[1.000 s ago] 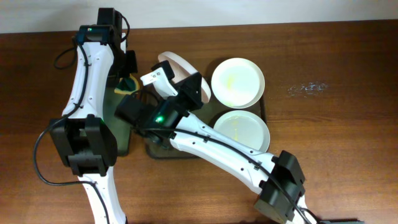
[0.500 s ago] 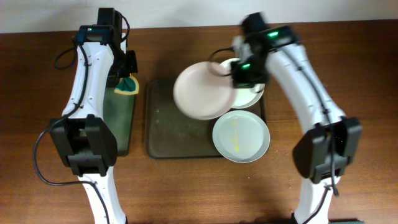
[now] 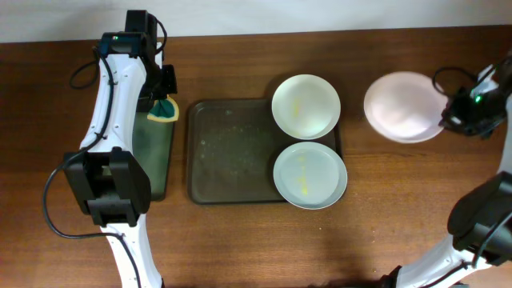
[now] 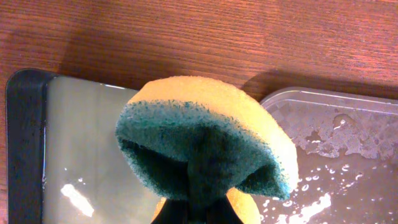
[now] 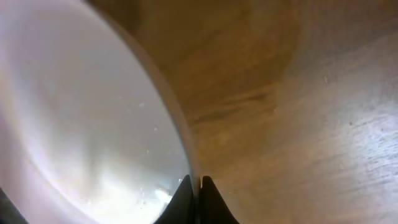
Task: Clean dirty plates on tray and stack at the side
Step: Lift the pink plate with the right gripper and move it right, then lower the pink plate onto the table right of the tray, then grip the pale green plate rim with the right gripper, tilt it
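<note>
The dark olive-brown tray (image 3: 232, 152) lies mid-table. Two plates with yellowish smears sit at its right side: a white one (image 3: 306, 106) at the back and a pale grey-green one (image 3: 310, 175) at the front. My right gripper (image 3: 450, 116) is shut on the rim of the third, white plate (image 3: 402, 106), holding it over the bare table right of the tray; the plate also fills the left of the right wrist view (image 5: 81, 124). My left gripper (image 3: 162, 98) is shut on a yellow-green sponge (image 4: 205, 146), over the back end of the narrow black tray (image 3: 152, 152).
The narrow black tray with a greenish wet inside (image 4: 81, 155) lies left of the big tray. The big tray's wet corner (image 4: 336, 155) shows in the left wrist view. A small wet patch (image 3: 398, 114) marks the wood near the held plate.
My right arm has swung from the tray's left side across to the far right, carrying the white plate off the tray to over the bare table. The left arm has not moved.
</note>
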{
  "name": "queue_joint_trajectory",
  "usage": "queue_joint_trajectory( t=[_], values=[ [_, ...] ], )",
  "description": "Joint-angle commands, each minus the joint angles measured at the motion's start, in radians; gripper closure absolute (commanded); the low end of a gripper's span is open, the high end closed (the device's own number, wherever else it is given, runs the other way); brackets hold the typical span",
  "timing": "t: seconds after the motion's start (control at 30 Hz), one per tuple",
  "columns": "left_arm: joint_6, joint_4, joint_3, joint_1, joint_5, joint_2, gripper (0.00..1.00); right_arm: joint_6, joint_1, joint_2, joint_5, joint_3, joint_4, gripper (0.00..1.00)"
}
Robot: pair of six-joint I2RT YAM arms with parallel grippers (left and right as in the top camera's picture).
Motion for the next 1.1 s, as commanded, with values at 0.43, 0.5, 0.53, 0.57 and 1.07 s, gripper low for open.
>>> queue_joint_trajectory(
  t=[0.43,0.5,0.53,0.57,1.07],
  values=[
    [-0.012,-0.009,0.008,-0.008,0.010,-0.002,1.00,0.009,0.001,-0.013,0.049,-0.458,0.405,0.60],
    [-0.012,-0.009,0.008,-0.009,0.011,-0.002,1.00,-0.010,0.001,-0.021,0.043,-0.407,0.331,0.60],
    [-0.012,-0.009,0.008,-0.009,0.011,-0.002,1.00,-0.014,0.002,-0.034,0.035,-0.370,0.286,0.60],
    [-0.012,-0.009,0.008,-0.009,0.011,-0.002,1.00,-0.015,0.009,-0.069,0.009,-0.313,0.220,0.60],
    [-0.012,-0.010,0.008,-0.014,0.014,-0.002,1.00,0.054,0.555,-0.223,-0.029,-0.647,0.345,0.62]
  ],
)
